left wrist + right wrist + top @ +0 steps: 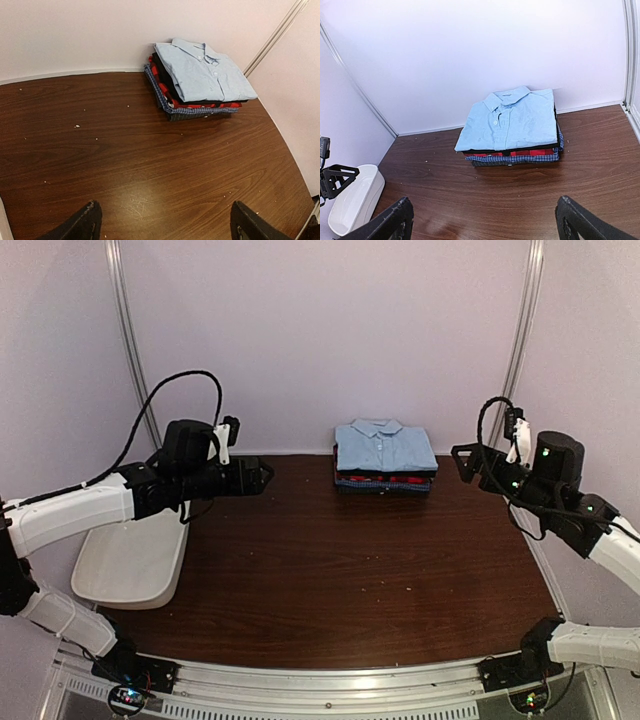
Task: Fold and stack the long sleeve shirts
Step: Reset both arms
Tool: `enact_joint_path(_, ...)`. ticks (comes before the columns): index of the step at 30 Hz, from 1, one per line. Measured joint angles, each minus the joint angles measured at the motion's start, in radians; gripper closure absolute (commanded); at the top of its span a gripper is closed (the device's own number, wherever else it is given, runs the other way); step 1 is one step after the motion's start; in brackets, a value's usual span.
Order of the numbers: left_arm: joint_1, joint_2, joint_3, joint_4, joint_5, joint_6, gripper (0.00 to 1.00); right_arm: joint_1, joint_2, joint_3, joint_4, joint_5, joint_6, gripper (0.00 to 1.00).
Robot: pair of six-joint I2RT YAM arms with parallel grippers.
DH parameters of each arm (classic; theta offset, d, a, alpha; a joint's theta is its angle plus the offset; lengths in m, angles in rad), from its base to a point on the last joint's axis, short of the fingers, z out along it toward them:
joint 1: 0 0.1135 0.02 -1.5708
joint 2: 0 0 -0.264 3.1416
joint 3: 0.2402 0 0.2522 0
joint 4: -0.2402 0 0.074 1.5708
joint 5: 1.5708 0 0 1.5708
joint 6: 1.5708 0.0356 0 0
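Tabletop: dark wood table [320, 580] with pale walls round it, and crumbs scattered on the wood.
Tub: white tub [125, 565] sits below and to the outer side of my left gripper [262, 477]; not part of the job.
Stack: folded shirts [385, 480] lie against the back wall, well ahead of both hands and between them, in black, red and blue check layers.
Top shirt: light blue shirt [385, 448], folded, with its collar toward the wall. I judge it soft, light and limp, so I'd pinch a folded edge, not the middle.
Left hand: jaws wide apart, holding nothing.
Right hand: right gripper [462, 460] spread fully, empty.
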Motion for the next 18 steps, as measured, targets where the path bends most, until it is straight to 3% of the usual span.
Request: enact_joint_path(18,0.000,0.000,-0.011,0.011,-0.012,0.003,0.10,0.000,0.015,-0.001,0.019,0.003,-0.007,0.00)
